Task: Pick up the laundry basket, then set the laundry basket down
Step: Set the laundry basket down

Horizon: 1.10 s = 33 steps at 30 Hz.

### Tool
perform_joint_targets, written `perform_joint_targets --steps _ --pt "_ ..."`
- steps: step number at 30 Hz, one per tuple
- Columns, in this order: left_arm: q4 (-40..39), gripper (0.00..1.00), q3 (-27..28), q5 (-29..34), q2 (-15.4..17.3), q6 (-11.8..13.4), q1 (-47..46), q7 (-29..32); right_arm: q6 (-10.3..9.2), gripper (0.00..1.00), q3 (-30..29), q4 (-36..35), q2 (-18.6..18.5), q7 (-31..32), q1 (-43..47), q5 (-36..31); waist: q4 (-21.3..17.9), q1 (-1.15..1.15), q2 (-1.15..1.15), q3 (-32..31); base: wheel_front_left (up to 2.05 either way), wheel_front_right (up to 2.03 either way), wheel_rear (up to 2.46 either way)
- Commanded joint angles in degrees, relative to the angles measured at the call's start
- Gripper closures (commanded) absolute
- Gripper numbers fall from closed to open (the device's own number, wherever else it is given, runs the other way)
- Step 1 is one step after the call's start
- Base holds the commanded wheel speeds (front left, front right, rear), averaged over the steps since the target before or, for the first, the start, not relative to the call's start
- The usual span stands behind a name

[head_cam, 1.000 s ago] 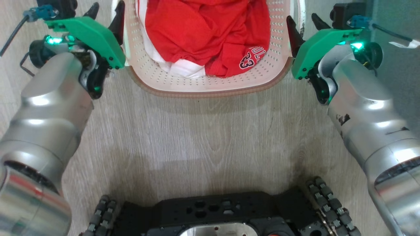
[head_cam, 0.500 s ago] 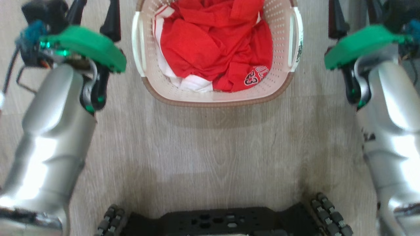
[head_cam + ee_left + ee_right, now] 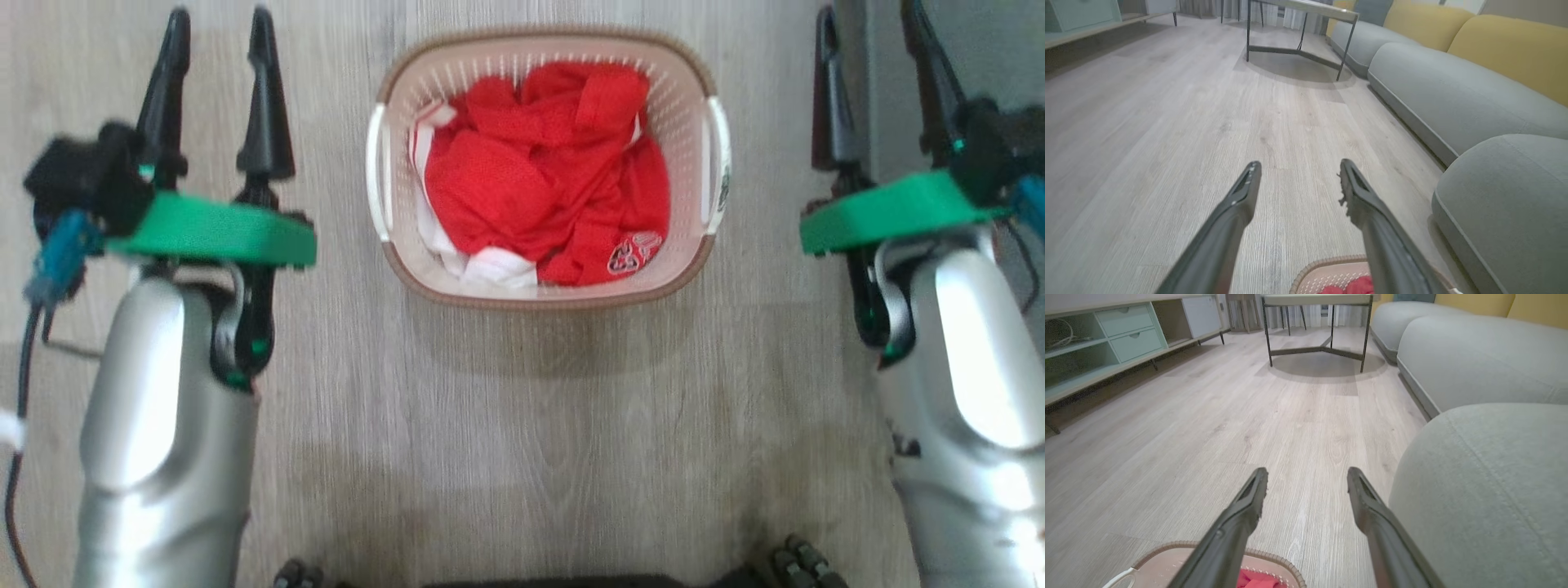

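Note:
The laundry basket stands on the wooden floor straight ahead, cream with a brown rim and white side handles, with red-and-white clothing inside. My left gripper hovers open to the left of it, a clear gap away, fingers pointing forward. My right gripper is open on the right side, also apart from the basket. In the left wrist view the left gripper is open over bare floor, the basket's rim at the bottom edge. In the right wrist view the right gripper is open over bare floor too.
A grey sofa with yellow back cushions runs along the right, its near end close beside my right gripper. A metal-legged table stands farther ahead. A low cabinet lines the left wall. My black base is at the bottom.
The head camera has risen, so the basket looks smaller and lower in the picture. Both grippers have drawn away from the basket's sides and now point straight forward, still open.

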Motion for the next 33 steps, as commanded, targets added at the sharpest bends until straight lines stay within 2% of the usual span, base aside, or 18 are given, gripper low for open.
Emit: perform_joint_targets --steps 1,9,18,33 --pt "-2.75 0.0 2.29 0.69 0.74 -0.34 1.15 -0.28 -0.33 0.0 0.56 -2.44 0.94 -0.27 1.62 -0.69 -0.1 0.0 0.0 -2.56 0.0 0.0 0.0" --pt "-9.87 0.0 3.44 3.32 -0.2 -0.85 11.04 -0.28 -0.33 0.0 -0.06 -6.24 1.12 -0.27 8.46 -1.19 -0.46 0.0 0.0 -10.44 0.0 0.0 0.0" --pt "-14.06 0.0 3.08 3.4 0.29 -0.27 20.48 1.7 -0.33 0.0 -0.22 -6.23 1.13 0.78 14.51 -0.64 -0.4 0.0 0.0 -18.61 0.0 0.0 0.0" --pt "-18.13 0.0 2.63 2.55 0.94 1.21 30.81 5.78 -0.33 0.0 -1.79 -9.06 1.14 5.88 22.88 0.73 0.0 0.0 0.0 -26.99 0.0 0.0 0.0"
